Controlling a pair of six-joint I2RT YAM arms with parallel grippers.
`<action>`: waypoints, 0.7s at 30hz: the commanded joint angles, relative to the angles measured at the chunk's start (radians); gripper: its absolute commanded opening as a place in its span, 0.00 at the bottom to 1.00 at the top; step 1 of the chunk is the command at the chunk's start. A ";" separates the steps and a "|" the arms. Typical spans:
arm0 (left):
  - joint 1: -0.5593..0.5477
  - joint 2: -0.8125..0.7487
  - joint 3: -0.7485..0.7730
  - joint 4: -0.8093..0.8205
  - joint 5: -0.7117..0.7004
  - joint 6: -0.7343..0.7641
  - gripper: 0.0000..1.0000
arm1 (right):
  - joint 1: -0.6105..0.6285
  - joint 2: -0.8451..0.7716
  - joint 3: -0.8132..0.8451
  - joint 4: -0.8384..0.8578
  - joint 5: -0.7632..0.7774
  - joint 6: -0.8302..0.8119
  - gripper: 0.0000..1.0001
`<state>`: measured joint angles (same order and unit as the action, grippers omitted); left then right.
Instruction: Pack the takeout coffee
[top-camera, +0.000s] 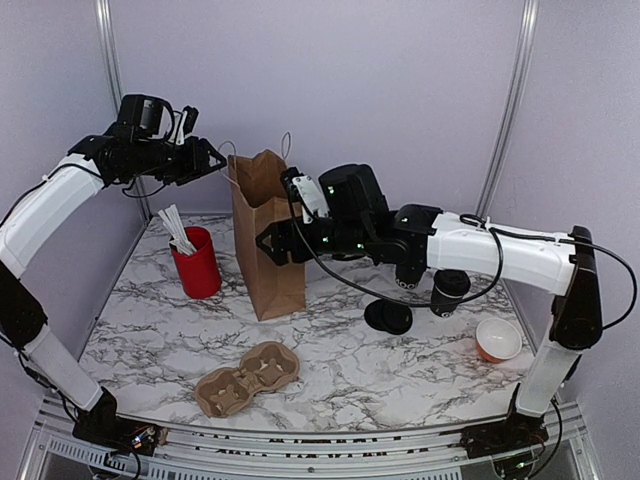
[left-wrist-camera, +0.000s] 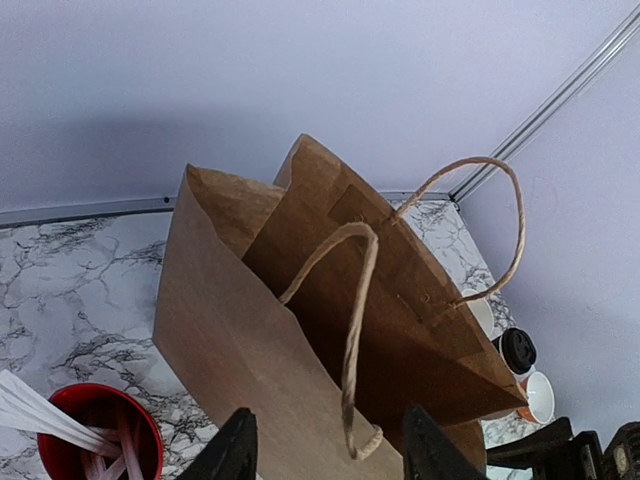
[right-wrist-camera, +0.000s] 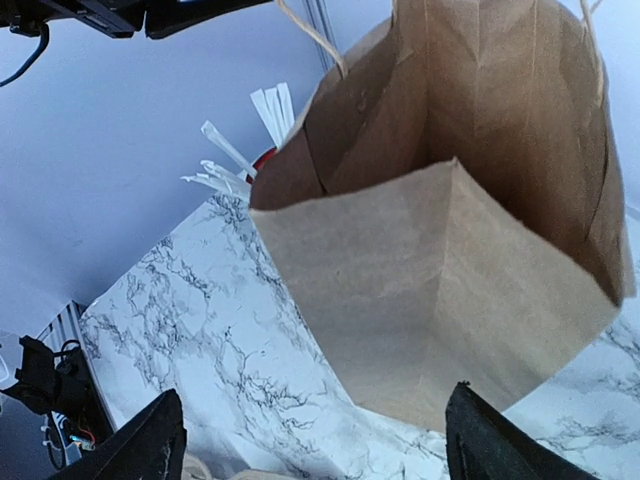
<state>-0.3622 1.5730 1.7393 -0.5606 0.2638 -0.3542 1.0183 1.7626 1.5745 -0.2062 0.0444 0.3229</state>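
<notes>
Packing looks not yet begun: the takeout coffee (top-camera: 450, 292) stands near the right edge of the surface (top-camera: 340, 360), outside the upright paper bag (top-camera: 255, 200), while the left tool (top-camera: 222, 160) by the bag's mouth and the right tool (top-camera: 272, 245) at its side both gape empty.

The table (top-camera: 400, 370) is white with grey veins. The paper bag (top-camera: 265, 235) is brown, the stick cup (top-camera: 197, 263) red, the takeout coffee (top-camera: 448, 293) black.

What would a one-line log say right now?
bag upright | left fingers open by handle | right fingers open beside bag | coffee cup on table, not packed
</notes>
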 joint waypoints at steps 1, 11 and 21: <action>-0.007 -0.061 -0.057 0.063 -0.009 -0.001 0.45 | 0.028 -0.030 -0.021 -0.102 -0.062 0.082 0.88; -0.007 -0.078 -0.083 0.110 -0.003 -0.026 0.40 | 0.141 0.112 0.012 -0.253 -0.097 0.127 0.87; -0.007 -0.094 -0.076 0.119 -0.003 -0.031 0.46 | 0.238 0.312 0.140 -0.384 -0.169 0.123 0.83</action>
<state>-0.3668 1.5169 1.6627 -0.4736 0.2607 -0.3820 1.2213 2.0357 1.6272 -0.5148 -0.0872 0.4423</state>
